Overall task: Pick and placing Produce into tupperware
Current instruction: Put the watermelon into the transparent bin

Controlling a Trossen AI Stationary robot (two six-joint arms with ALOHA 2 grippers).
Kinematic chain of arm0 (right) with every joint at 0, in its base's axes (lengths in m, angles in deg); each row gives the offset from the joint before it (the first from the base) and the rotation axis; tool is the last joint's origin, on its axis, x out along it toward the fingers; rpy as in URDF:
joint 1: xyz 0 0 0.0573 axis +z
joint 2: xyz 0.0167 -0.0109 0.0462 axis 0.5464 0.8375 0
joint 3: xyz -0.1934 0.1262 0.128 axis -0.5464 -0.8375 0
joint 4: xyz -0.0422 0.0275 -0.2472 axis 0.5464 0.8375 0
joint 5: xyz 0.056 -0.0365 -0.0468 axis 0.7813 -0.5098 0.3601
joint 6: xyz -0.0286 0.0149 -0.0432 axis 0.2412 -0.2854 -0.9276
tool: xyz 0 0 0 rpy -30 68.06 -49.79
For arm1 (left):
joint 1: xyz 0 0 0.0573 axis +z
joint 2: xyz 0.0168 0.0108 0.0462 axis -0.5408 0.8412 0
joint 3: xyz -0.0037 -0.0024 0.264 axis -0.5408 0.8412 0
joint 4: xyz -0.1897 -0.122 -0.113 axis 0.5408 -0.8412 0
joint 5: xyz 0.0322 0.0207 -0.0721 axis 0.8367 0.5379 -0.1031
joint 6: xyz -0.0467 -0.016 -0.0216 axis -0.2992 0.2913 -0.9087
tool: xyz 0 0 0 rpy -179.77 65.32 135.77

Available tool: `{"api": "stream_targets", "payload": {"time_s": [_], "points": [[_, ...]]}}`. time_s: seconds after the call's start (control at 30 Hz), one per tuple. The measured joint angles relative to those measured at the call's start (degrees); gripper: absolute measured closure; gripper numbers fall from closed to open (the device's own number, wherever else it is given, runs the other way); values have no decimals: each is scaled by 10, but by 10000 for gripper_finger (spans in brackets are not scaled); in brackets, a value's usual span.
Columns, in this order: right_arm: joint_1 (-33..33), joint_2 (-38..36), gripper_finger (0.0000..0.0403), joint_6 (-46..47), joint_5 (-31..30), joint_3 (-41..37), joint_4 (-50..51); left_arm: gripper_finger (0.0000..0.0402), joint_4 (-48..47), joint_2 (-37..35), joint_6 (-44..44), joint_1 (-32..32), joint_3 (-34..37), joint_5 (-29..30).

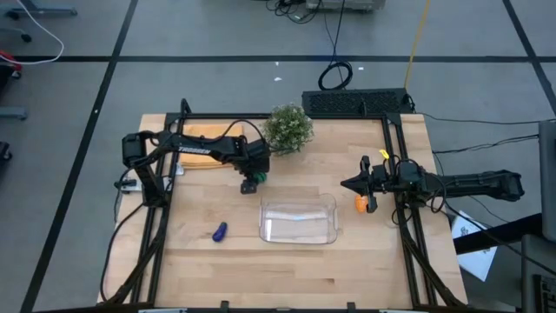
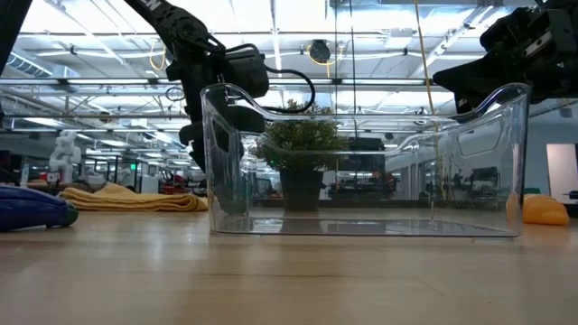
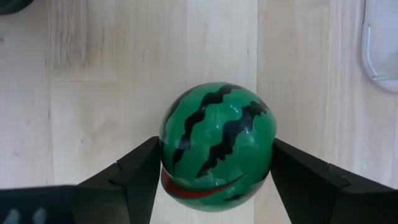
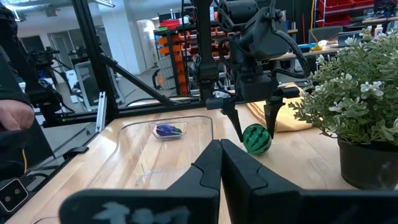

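Note:
The green dark-striped ball [image 3: 217, 146] sits between the fingers of my left gripper [image 1: 251, 181], which is shut on it, left of the plant and on the far side of the tupperware [image 1: 299, 219]. The right wrist view shows the ball [image 4: 256, 138] under that gripper, at or just above the table. The clear tupperware rests flat on its base [image 2: 361, 226]. The purple piece [image 1: 219, 231] lies on the table to the tupperware's left. The orange piece [image 1: 361, 204] lies to its right, just on the near side of my shut right gripper [image 1: 349, 184], which hovers apart from it. My left gripper pinches the green ball between its two fingers, one finger [image 3: 140, 171] on each side at the ball's widest part [image 3: 171, 149]. The fingers come from above, pointing down. Whether the ball is lifted clear or touches the table, I cannot tell.
A bushy potted plant [image 1: 287, 129] stands at the far edge, close to my left gripper's right. A folded yellow-orange cloth [image 1: 207, 135] lies at the far left. A black frame [image 1: 395, 174] borders the table. A person's hand [image 4: 15, 115] shows beyond the table.

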Motion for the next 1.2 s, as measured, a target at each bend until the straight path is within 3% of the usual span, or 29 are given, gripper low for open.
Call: {"api": "stream_targets", "payload": {"time_s": [0.37,1.2], "points": [[0,0,403,-2,0,0,0,138,-76,0,23,-1,-48,40],[0,0,403,0,0,0,0,138,-211,-4,51,-36,-203,50]]}}
